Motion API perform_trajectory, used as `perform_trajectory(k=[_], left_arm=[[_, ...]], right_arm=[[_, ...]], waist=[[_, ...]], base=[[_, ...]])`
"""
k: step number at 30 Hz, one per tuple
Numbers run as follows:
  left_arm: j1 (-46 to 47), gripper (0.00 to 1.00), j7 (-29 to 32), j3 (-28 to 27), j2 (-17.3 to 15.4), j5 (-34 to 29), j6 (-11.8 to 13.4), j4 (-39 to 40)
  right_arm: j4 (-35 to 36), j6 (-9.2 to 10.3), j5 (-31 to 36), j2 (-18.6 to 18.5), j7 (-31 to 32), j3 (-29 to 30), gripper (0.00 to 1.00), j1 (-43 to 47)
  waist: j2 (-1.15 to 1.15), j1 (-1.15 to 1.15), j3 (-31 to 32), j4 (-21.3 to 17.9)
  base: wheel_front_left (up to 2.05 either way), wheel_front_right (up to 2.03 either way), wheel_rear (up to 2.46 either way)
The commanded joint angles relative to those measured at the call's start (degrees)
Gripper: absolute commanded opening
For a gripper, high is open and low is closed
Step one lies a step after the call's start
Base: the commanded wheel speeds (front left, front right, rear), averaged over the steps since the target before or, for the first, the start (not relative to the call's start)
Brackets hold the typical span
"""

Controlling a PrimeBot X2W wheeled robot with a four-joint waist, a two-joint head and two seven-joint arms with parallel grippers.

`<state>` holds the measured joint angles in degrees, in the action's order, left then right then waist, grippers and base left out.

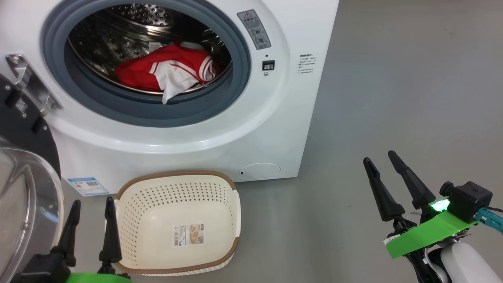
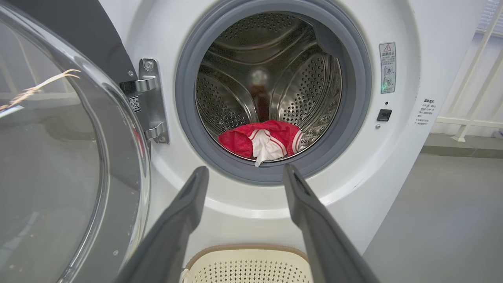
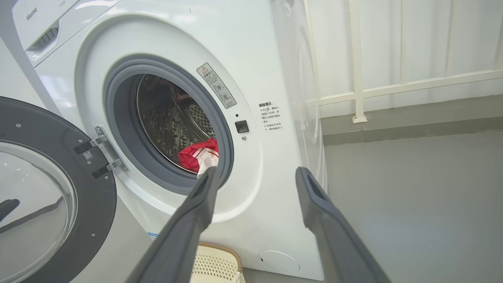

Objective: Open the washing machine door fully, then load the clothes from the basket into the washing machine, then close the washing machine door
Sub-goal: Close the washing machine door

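**Head view:** the washing machine (image 1: 275, 129) is a smooth white box with a grey rubber ring (image 1: 118, 106) around a perforated steel drum (image 1: 137, 15). The clothes (image 1: 169, 72), crumpled red fabric with white panels and striped cuffs, lie in the drum at its front lip, one white corner drooping onto the ring. The washing machine door (image 1: 27, 133), glossy black with a bulging clear bowl, stands open at the left on a metal hinge (image 1: 29, 84). The basket (image 1: 173, 175), cream plastic with punched holes and a brown woven-look rim, sits on the grey floor (image 1: 393, 98) just before the machine, a sticker (image 1: 189, 234) on its bare bottom. The left pincer (image 1: 93, 201) is spread between door and basket, with nothing between its tips. The right pincer (image 1: 379, 157), likewise spread, hangs well apart to the right, over the floor.

**Left wrist view:** two long dark fingers (image 2: 177, 228) frame the drum mouth and the red heap. The door's glass bulges close at the left, and the basket's rim lies below.

**Right wrist view:** the right pincer's own tapered prongs point at the machine's front. The open door is at the left, and a white railing (image 3: 355, 59) stands beyond the machine's side.
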<state>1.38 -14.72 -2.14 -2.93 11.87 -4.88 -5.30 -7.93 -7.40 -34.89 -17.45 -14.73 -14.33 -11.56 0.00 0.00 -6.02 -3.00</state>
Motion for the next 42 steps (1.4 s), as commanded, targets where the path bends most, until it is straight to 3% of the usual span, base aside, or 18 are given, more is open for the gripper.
perform_trajectory(k=[1, 29, 42], left_arm=[[1.4, 1.00, -0.3, -2.2, -0.5, -0.7, -0.4, 1.1], [0.8, 1.00, -0.3, -2.9, -0.1, -1.2, -0.7, 1.5], [0.3, 1.00, -0.3, -2.8, 0.0, -1.1, -0.9, 2.2]], right_arm=[[1.2, -0.09, 0.6, -0.6, -0.3, -0.9, 1.00, -0.2], [1.0, -0.09, 0.6, -0.6, -0.3, -1.0, 1.00, 0.2], [1.0, -0.09, 0.6, -0.8, -0.3, -1.1, 1.00, 0.5]], waist=[[0.00, 0.00, 0.1, -0.1], [0.00, 0.00, 1.4, -0.2], [0.00, 0.00, 1.7, -0.3]], base=[[0.00, 0.00, 0.00], [-0.03, 0.03, 0.00], [-1.28, 1.28, 0.00]])
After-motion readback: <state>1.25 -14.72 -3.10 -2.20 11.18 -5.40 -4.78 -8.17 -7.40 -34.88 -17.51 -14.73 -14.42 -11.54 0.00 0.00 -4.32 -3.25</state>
